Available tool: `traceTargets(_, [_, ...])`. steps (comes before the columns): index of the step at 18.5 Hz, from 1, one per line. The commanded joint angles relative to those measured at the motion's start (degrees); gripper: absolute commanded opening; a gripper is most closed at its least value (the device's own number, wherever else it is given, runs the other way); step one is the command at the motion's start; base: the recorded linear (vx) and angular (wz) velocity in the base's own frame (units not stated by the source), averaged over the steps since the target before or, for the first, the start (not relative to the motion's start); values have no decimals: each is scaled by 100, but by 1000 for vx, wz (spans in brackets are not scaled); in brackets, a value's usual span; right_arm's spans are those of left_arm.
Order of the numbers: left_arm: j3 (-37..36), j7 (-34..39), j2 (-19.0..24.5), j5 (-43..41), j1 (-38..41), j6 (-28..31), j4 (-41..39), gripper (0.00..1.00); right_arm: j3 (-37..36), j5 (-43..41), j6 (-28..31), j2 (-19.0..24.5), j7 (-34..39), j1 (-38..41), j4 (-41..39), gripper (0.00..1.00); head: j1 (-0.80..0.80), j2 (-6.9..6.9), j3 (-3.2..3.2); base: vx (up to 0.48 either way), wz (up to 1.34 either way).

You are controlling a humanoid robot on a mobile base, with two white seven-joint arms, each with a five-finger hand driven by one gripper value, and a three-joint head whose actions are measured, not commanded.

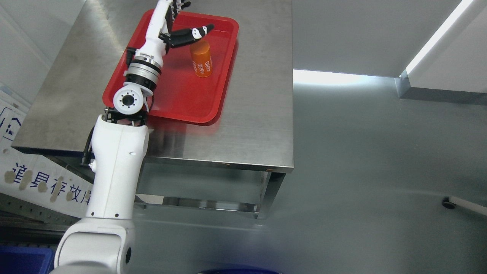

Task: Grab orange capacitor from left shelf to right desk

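One orange capacitor (202,59) stands upright in the one red tray (190,102), nearer the tray's middle than its far right corner; the tray lies on the steel shelf (247,125), toward the shelf's far left part. The left hand (179,23) hangs over the tray's far edge just left of the capacitor; its fingers (182,4) are spread and its thumb (192,35) reaches out above the capacitor's top, apparently clear of it, though contact at the cap is hard to rule out; it grasps nothing. The right arm does not show.

The capacitor looks like a rigid metal can with a smooth, glossy sleeve; my guess is that it is moderately heavy for its bulk, stiff, not fragile, but slippery and apt to topple or roll if nudged at the top. The sound hold would be around the middle of its side, thumb against fingers, below the rounded cap.

Counted: one capacitor, one tray, one shelf, one arm in view; the desk on the right is not clearly told apart here.
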Motion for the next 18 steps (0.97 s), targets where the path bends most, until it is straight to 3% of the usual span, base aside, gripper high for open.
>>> traceTargets(1, [1828, -137, 434, 76, -396, 0, 14, 85, -61, 0, -6, -100, 4, 79, -193, 100, 0, 0, 0, 0, 0])
traceTargets(5, [2329, -146, 1209, 577, -317, 0, 76, 86, -61, 0, -6, -100, 4, 79, -193, 100, 0, 0, 0, 0, 0])
traceTargets(8, [2506, -120, 1333, 604, -63, 0, 50, 95, -61, 0, -15, -100, 4, 79, -193, 100, 0, 0, 0, 0, 0])
traceTargets(10, [2436, -76, 1202, 604, 201, -26, -47, 99, -61, 0, -15, -100, 4, 79, -193, 100, 0, 0, 0, 0, 0])
traceTargets(13, [2418, 108, 168, 578, 448, 270, -590, 100, -61, 0, -6, -100, 4, 79, -193, 100, 0, 0, 0, 0, 0])
traceTargets(15, [2331, 459, 97, 560, 763, 763, -1152, 100, -61, 0, -15, -100, 4, 79, -193, 100, 0, 0, 0, 0, 0])
traceTargets(18, [1883, 1179, 97, 551, 1185, 844, -1558, 100, -61, 0, -15, -100, 4, 79, -193, 100, 0, 0, 0, 0, -10])
